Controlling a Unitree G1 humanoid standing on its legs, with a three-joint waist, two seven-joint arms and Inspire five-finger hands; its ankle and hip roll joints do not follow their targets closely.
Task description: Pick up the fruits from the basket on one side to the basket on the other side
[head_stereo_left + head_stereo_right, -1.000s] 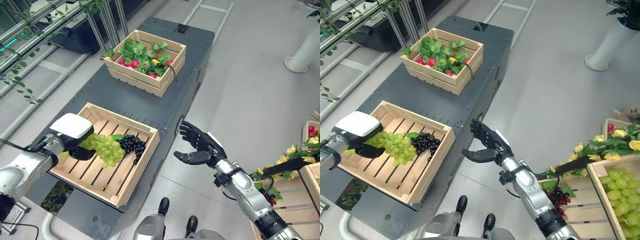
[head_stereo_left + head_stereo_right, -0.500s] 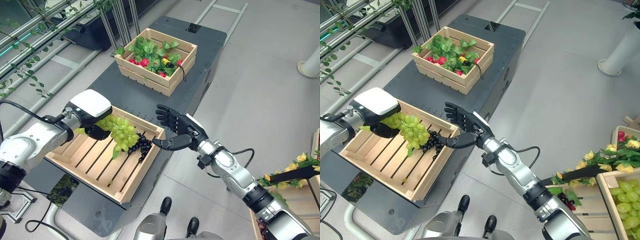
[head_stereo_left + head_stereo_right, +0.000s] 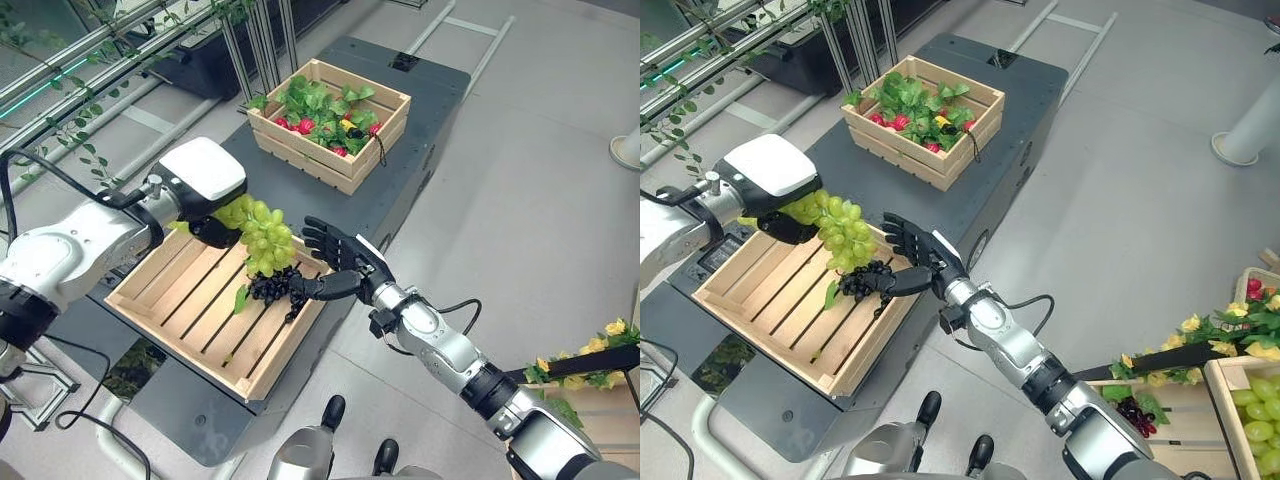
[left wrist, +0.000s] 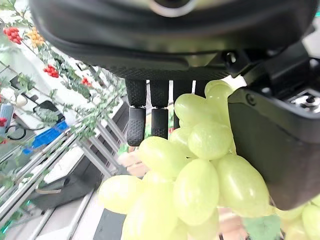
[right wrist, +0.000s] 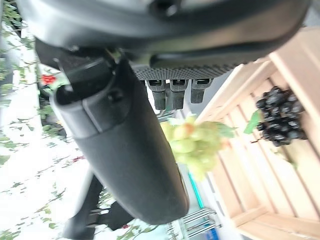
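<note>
Now left hand (image 3: 215, 228) grips green grapes (image 3: 263, 236) above the crate (image 3: 160, 310). Right hand (image 3: 345, 268) spread open just beside them, dark grapes (image 3: 275, 287) under it

the left hand (image 3: 205, 215), dark with a white cover, is raised on a bent silver-grey arm, fingers and thumb curled round a bunch of pale green grapes (image 3: 262, 237). the right hand (image 3: 340, 262) reaches forward on an outstretched arm, fingers spread and straight.
</note>
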